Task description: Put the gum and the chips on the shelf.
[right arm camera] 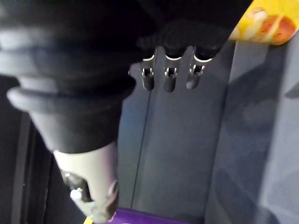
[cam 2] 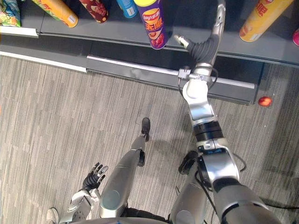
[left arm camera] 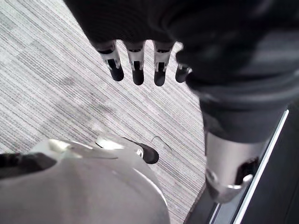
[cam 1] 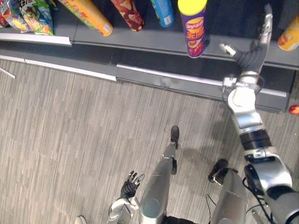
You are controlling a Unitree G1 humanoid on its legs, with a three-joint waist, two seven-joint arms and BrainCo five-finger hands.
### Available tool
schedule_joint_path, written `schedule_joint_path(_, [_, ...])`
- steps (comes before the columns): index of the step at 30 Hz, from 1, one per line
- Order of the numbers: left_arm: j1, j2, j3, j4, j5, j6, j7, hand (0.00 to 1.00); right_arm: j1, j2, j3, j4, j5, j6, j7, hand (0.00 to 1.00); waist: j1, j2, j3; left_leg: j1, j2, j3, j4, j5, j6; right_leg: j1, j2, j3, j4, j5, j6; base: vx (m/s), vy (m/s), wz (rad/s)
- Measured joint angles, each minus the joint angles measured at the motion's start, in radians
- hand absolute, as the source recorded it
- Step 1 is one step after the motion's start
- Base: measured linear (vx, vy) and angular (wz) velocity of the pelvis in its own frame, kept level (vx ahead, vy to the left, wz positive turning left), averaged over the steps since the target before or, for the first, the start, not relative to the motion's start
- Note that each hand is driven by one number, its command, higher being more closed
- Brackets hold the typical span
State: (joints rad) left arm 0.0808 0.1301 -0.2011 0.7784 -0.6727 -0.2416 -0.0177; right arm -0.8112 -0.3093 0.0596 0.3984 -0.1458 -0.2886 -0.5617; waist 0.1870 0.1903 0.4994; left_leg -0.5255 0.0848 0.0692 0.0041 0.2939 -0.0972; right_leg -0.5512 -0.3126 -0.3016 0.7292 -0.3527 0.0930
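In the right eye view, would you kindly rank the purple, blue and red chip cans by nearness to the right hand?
1. purple can, just left of the right hand
2. blue can, farther left
3. red can, farthest left

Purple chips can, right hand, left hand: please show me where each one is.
purple chips can [cam 1: 195, 35]: left eye view, middle of its side.
right hand [cam 1: 252, 53]: left eye view, dark cover on its back.
left hand [cam 1: 128, 187]: left eye view, its dark back.

Right hand [cam 1: 256, 49] stretched forward, fingers [right arm camera: 169, 85] straight; left hand [cam 1: 130, 185] low, fingers seemingly relaxed
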Motion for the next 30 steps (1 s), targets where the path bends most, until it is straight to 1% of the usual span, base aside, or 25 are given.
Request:
schedule_joint_path(1, [-0.003,0.000,0.001,0.004,-0.018,-0.003,0.013,0.00,0.039,0.021,0.010,-0.021,0.005,0.001,0.021,0.00,-0.006,0.000,0.000,0.009,0.000,0.007,0.000,0.002,0.003,0.006,0.003,0.007,-0.007,0.004,0.001,0.05,-0.066,-0.15])
schedule_joint_path(3, [-0.009,-0.008,0.001,0.001,-0.030,-0.024,0.045,0.00,0.137,0.067,0.061,-0.086,0.007,0.004,0.073,0.00,-0.035,-0.001,0.000,0.022,0.009,0.016,0.009,-0.011,0.008,0.033,0.020,0.011,-0.038,0.019,0.003,0.05,-0.061,-0.17])
schedule_joint_path(4, [-0.012,-0.010,0.000,-0.001,-0.030,-0.028,0.052,0.00,0.148,0.072,0.070,-0.093,0.006,0.005,0.080,0.00,-0.040,-0.001,0.000,0.022,0.011,0.017,0.013,-0.013,0.009,0.035,0.022,0.012,-0.041,0.021,0.003,0.03,-0.035,-0.25])
schedule_joint_path(6, [-0.041,-0.030,0.002,-0.041,-0.031,-0.055,0.126,0.00,0.253,0.109,0.149,-0.135,0.024,0.028,0.138,0.00,-0.054,-0.020,-0.008,0.023,0.026,0.047,0.060,-0.050,0.006,0.041,0.040,0.039,-0.066,0.038,0.004,0.02,-0.034,-0.41])
schedule_joint_path(7, [-0.050,-0.036,0.003,-0.059,-0.032,-0.063,0.149,0.00,0.283,0.118,0.167,-0.144,0.038,0.033,0.149,0.00,-0.059,-0.024,-0.009,0.023,0.031,0.055,0.074,-0.061,0.010,0.047,0.044,0.043,-0.072,0.041,0.004,0.03,-0.035,-0.39])
schedule_joint_path(8, [-0.069,-0.045,0.013,-0.098,-0.032,-0.081,0.195,0.00,0.345,0.141,0.197,-0.156,0.044,0.045,0.169,0.00,-0.078,-0.035,-0.011,0.023,0.039,0.059,0.100,-0.077,0.009,0.060,0.053,0.050,-0.086,0.048,0.005,0.03,-0.028,-0.26])
schedule_joint_path(10, [-0.096,-0.044,0.033,-0.154,-0.032,-0.111,0.268,0.00,0.436,0.172,0.231,-0.164,0.073,0.061,0.184,0.00,-0.103,-0.062,-0.012,0.028,0.052,0.073,0.131,-0.100,0.007,0.072,0.067,0.069,-0.102,0.059,0.005,0.03,-0.025,-0.39])
schedule_joint_path(11, [-0.112,-0.044,0.058,-0.193,-0.032,-0.129,0.317,0.00,0.499,0.185,0.245,-0.169,0.085,0.066,0.195,0.00,-0.111,-0.085,-0.013,0.038,0.064,0.096,0.144,-0.115,0.006,0.073,0.079,0.091,-0.113,0.068,0.004,0.02,-0.026,-0.55])
schedule_joint_path(12, [-0.131,-0.044,0.076,-0.224,-0.032,-0.151,0.379,0.00,0.561,0.187,0.251,-0.170,0.087,0.069,0.204,0.00,-0.124,-0.094,-0.014,0.048,0.074,0.111,0.148,-0.121,0.005,0.087,0.090,0.098,-0.136,0.079,0.006,0.03,-0.024,-0.50])
schedule_joint_path(13, [-0.139,-0.042,0.088,-0.243,-0.030,-0.159,0.410,0.00,0.592,0.187,0.256,-0.170,0.088,0.070,0.206,0.00,-0.135,-0.100,-0.012,0.056,0.077,0.114,0.147,-0.123,0.006,0.093,0.096,0.105,-0.146,0.086,0.007,0.02,-0.011,-0.40])
schedule_joint_path(14, [-0.156,-0.038,0.110,-0.271,-0.028,-0.176,0.475,0.00,0.649,0.186,0.266,-0.170,0.087,0.071,0.208,0.00,-0.154,-0.111,-0.015,0.066,0.086,0.128,0.150,-0.134,0.002,0.104,0.107,0.119,-0.167,0.097,0.006,0.02,0.000,-0.33])
schedule_joint_path(15, [-0.166,-0.037,0.121,-0.280,-0.019,-0.184,0.509,0.00,0.675,0.186,0.269,-0.170,0.088,0.071,0.211,0.00,-0.159,-0.116,-0.016,0.071,0.091,0.138,0.153,-0.140,0.004,0.106,0.112,0.126,-0.175,0.103,0.007,0.01,0.003,-0.51])
schedule_joint_path(16, [-0.188,-0.033,0.138,-0.303,-0.008,-0.198,0.568,0.00,0.727,0.179,0.273,-0.169,0.087,0.070,0.215,0.00,-0.165,-0.125,-0.015,0.079,0.102,0.158,0.162,-0.151,0.003,0.110,0.123,0.146,-0.191,0.115,0.009,0.02,0.009,-0.44])
schedule_joint_path(17, [-0.206,-0.025,0.141,-0.313,0.008,-0.201,0.603,0.00,0.760,0.164,0.279,-0.168,0.087,0.070,0.215,0.00,-0.174,-0.126,-0.015,0.082,0.107,0.165,0.168,-0.156,0.004,0.117,0.129,0.151,-0.204,0.123,0.009,0.02,0.023,-0.47])
schedule_joint_path(18, [-0.231,-0.009,0.145,-0.326,0.063,-0.214,0.656,0.00,0.801,0.149,0.282,-0.154,0.085,0.068,0.216,0.00,-0.193,-0.135,-0.015,0.085,0.116,0.175,0.183,-0.169,0.006,0.123,0.138,0.165,-0.219,0.134,0.013,0.02,0.027,-0.33])
schedule_joint_path(19, [-0.241,-0.005,0.152,-0.331,0.080,-0.217,0.676,0.00,0.813,0.148,0.279,-0.146,0.085,0.066,0.215,0.00,-0.196,-0.142,-0.013,0.090,0.120,0.183,0.187,-0.173,0.006,0.126,0.142,0.173,-0.224,0.139,0.013,0.02,0.025,-0.35])
schedule_joint_path(20, [-0.256,-0.001,0.167,-0.332,0.107,-0.219,0.700,0.00,0.827,0.147,0.277,-0.135,0.085,0.065,0.213,0.00,-0.207,-0.151,-0.015,0.091,0.126,0.193,0.198,-0.181,0.007,0.128,0.148,0.182,-0.231,0.144,0.013,0.02,0.014,-0.39])
schedule_joint_path(21, [-0.285,0.010,0.180,-0.325,0.136,-0.221,0.737,0.00,0.843,0.148,0.269,-0.109,0.084,0.056,0.211,0.00,-0.218,-0.165,-0.015,0.093,0.142,0.203,0.224,-0.197,0.008,0.137,0.161,0.196,-0.247,0.154,0.014,0.02,0.015,-0.38])
schedule_joint_path(22, [-0.299,0.015,0.179,-0.321,0.145,-0.221,0.747,0.00,0.851,0.148,0.262,-0.101,0.083,0.055,0.211,0.00,-0.219,-0.171,-0.015,0.092,0.148,0.209,0.235,-0.204,0.008,0.139,0.166,0.203,-0.251,0.158,0.014,0.03,0.021,-0.41])
schedule_joint_path(23, [-0.333,0.024,0.180,-0.303,0.152,-0.221,0.760,0.00,0.861,0.148,0.258,-0.080,0.083,0.051,0.206,0.00,-0.224,-0.183,-0.014,0.093,0.159,0.220,0.254,-0.214,0.014,0.143,0.174,0.212,-0.258,0.164,0.015,0.02,0.018,-0.27])
schedule_joint_path(26, [-0.406,0.049,0.199,-0.231,0.177,-0.218,0.766,0.00,0.869,0.151,0.254,-0.038,0.076,0.036,0.206,0.00,-0.248,-0.209,-0.014,0.092,0.176,0.233,0.291,-0.239,0.014,0.147,0.185,0.232,-0.263,0.170,0.017,0.03,0.024,-0.24])
schedule_joint_path(27, [-0.431,0.055,0.212,-0.206,0.176,-0.215,0.768,0.00,0.875,0.152,0.254,-0.026,0.075,0.034,0.206,0.00,-0.264,-0.216,-0.012,0.092,0.183,0.238,0.305,-0.248,0.014,0.152,0.191,0.237,-0.271,0.175,0.018,0.02,0.027,-0.21])
schedule_joint_path(30, [-0.483,0.076,0.216,-0.147,0.167,-0.206,0.760,0.00,0.892,0.152,0.254,-0.018,0.068,0.034,0.206,0.00,-0.270,-0.229,-0.012,0.092,0.195,0.256,0.324,-0.265,0.015,0.148,0.199,0.259,-0.277,0.180,0.024,0.02,0.024,-0.23])
